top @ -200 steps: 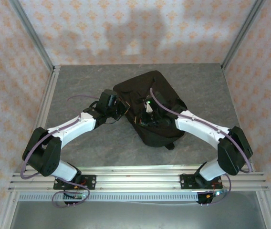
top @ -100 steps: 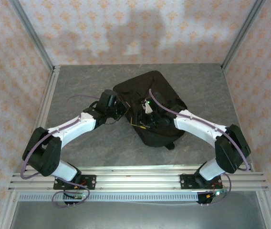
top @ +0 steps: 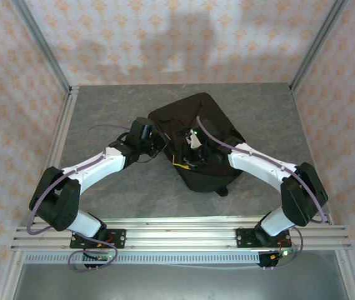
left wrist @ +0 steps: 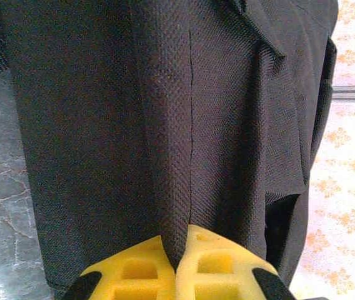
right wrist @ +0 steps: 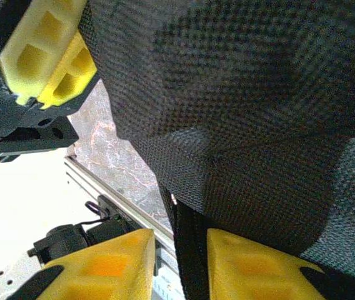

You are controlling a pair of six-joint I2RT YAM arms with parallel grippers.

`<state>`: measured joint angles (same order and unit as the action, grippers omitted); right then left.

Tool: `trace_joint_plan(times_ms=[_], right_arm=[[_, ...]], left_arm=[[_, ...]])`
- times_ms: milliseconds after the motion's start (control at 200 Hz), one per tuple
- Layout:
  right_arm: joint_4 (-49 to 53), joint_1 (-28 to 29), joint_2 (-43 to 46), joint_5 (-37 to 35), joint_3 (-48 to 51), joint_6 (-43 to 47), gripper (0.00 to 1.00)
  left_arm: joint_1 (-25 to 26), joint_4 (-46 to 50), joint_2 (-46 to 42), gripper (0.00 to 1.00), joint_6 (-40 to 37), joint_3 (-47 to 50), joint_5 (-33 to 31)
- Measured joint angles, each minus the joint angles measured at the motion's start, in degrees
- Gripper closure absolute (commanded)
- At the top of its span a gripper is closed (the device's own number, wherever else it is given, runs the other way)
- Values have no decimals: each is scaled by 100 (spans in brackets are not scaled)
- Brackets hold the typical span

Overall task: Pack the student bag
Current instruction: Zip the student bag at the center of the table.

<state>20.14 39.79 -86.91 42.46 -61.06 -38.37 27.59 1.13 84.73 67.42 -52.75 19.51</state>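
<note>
The student bag (top: pixel 197 119), a large black fabric backpack, lies in the middle of the table. My left gripper (top: pixel 159 142) is at its left edge, and its yellow fingers (left wrist: pixel 212 265) are shut on a fold of the bag's fabric (left wrist: pixel 177 156). My right gripper (top: pixel 186 160) reaches over the bag's front left part. In the right wrist view its jaws (right wrist: pixel 180 262) stand apart with a black strap (right wrist: pixel 190 250) between them. The strap lies against the right finger, and a gap shows on the left side. The bag's woven fabric (right wrist: pixel 246 112) hangs just above.
The grey stone table (top: pixel 102 112) is framed by metal rails, one on the left (top: pixel 62 131) and one along the front (top: pixel 177 232). Patterned walls close in the back and sides. My left gripper's yellow fingers (right wrist: pixel 46 56) also appear at the top left of the right wrist view.
The right arm has barely moved over the bag, and its yellow fingertips now show near the bag's left edge. The left arm has held still, gripping the fabric.
</note>
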Motion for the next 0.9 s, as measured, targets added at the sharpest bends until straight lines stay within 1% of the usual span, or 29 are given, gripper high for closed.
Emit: trace_joint_plan(times_ms=[100,275,440,901], right_arm=[[9,0,-9,2,0,7,89],[17,-9,-72,0,0,11,93],[55,-11,-48,-46,0,114,100],[407,-52,426,-393,256,638,100]], left_arm=[[0,2,0,100,0,0,0],[-24,11,0,100,-63,0,0],[-76,70,0,100,-138,0,20],[-151,164,136,100,-367,-9,111]])
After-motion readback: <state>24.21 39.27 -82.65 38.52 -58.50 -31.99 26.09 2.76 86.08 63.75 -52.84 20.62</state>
